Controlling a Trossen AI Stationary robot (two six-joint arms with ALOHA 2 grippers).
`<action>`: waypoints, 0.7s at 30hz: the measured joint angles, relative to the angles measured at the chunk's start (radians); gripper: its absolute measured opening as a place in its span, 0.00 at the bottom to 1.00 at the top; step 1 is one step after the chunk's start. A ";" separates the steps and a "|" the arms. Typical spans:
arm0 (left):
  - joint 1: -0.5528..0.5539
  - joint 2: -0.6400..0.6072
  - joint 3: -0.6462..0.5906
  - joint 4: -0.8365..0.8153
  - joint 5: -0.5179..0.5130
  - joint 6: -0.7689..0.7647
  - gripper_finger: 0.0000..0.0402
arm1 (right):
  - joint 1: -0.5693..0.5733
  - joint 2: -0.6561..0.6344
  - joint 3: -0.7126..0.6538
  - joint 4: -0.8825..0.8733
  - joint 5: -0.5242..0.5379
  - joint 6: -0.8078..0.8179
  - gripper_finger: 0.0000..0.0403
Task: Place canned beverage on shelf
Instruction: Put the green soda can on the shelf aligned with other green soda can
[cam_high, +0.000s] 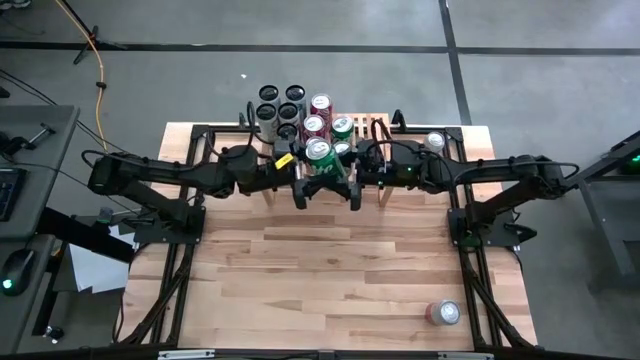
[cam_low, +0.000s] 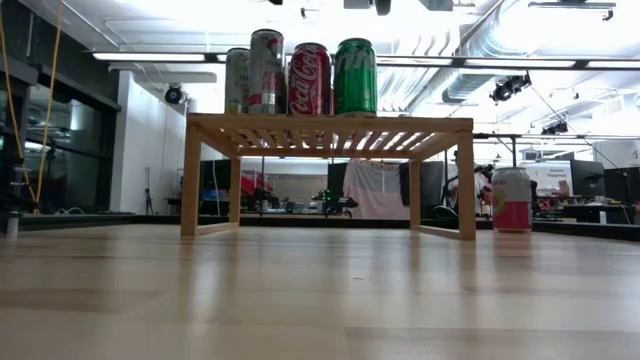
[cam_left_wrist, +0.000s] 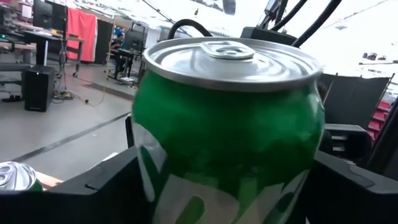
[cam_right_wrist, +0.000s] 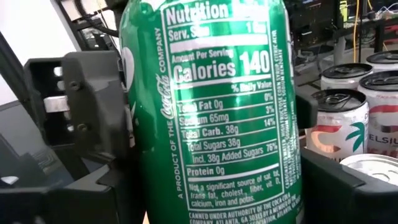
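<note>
Gripping: we see both grippers, left gripper (cam_high: 318, 178) and right gripper (cam_high: 345, 172), the right closed and the left still closing on one green aluminium soda can (cam_high: 319, 152).
Position: upright, near edge of low light-wood slatted shelf (cam_low: 327, 127).
Neighbours: red cola can (cam_low: 309, 79) just beside.

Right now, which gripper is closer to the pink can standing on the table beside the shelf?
The right. The right gripper reaches in from the pink can's side to the green can at the shelf. The left gripper is beyond the green can, farther off.
</note>
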 joint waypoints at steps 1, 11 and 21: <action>0.000 -0.004 0.000 -0.006 0.003 0.002 0.81 | -0.001 -0.001 0.000 0.001 0.000 -0.002 0.72; 0.006 -0.001 -0.001 -0.003 -0.015 -0.001 0.72 | -0.005 -0.008 0.000 -0.009 -0.043 0.004 0.72; 0.054 -0.078 -0.007 -0.141 -0.041 0.020 0.72 | -0.023 -0.099 0.008 -0.141 -0.057 0.044 0.92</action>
